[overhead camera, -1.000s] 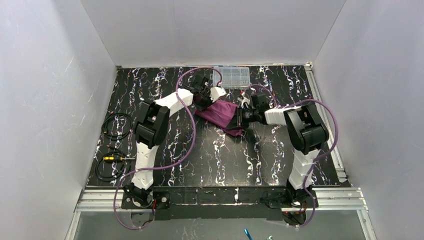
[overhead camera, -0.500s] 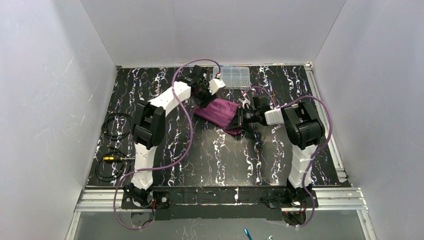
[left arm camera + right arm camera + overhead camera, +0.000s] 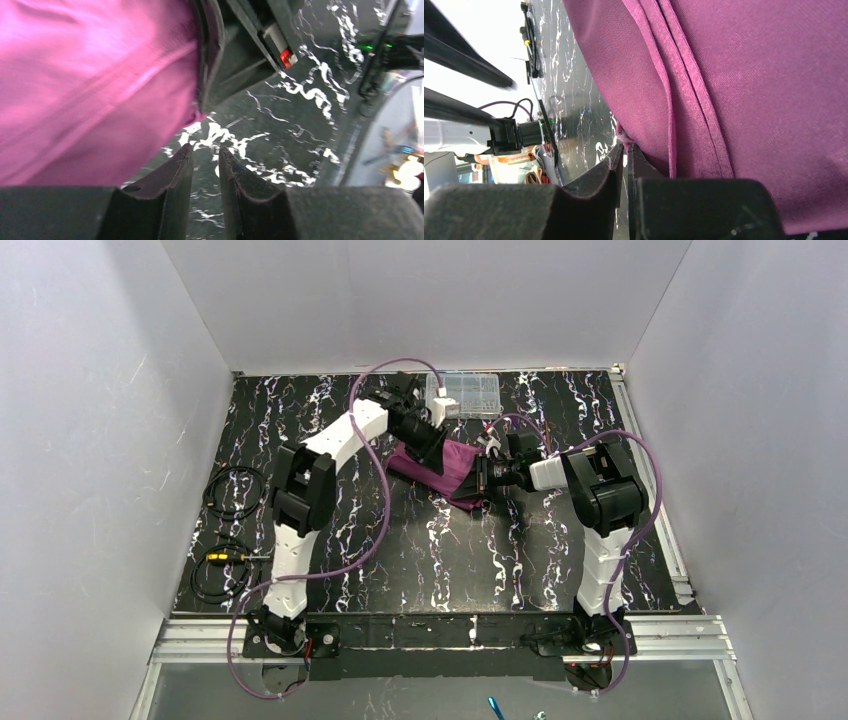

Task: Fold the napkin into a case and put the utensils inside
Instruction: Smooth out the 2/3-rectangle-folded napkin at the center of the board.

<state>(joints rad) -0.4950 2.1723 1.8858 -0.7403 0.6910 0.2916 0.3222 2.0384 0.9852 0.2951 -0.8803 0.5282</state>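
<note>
The plum-purple napkin (image 3: 457,468) lies folded in a slanted strip at the middle of the table. It fills the upper left of the left wrist view (image 3: 90,85) and most of the right wrist view (image 3: 744,80), where several folded hems show. My right gripper (image 3: 481,480) (image 3: 625,145) is shut on the napkin's corner at its right end. My left gripper (image 3: 432,443) (image 3: 205,156) hangs over the napkin's near edge, slightly open with nothing between the fingers. The utensils are out of view.
A clear plastic compartment box (image 3: 462,393) stands at the back, just behind the left wrist. Black coiled cables (image 3: 235,490) lie at the table's left edge. The right gripper's black body (image 3: 235,55) is close in front of the left fingers.
My left gripper has swung from the napkin's far left end to the right, over the cloth and closer to the right gripper. The right gripper has held its place on the corner.
</note>
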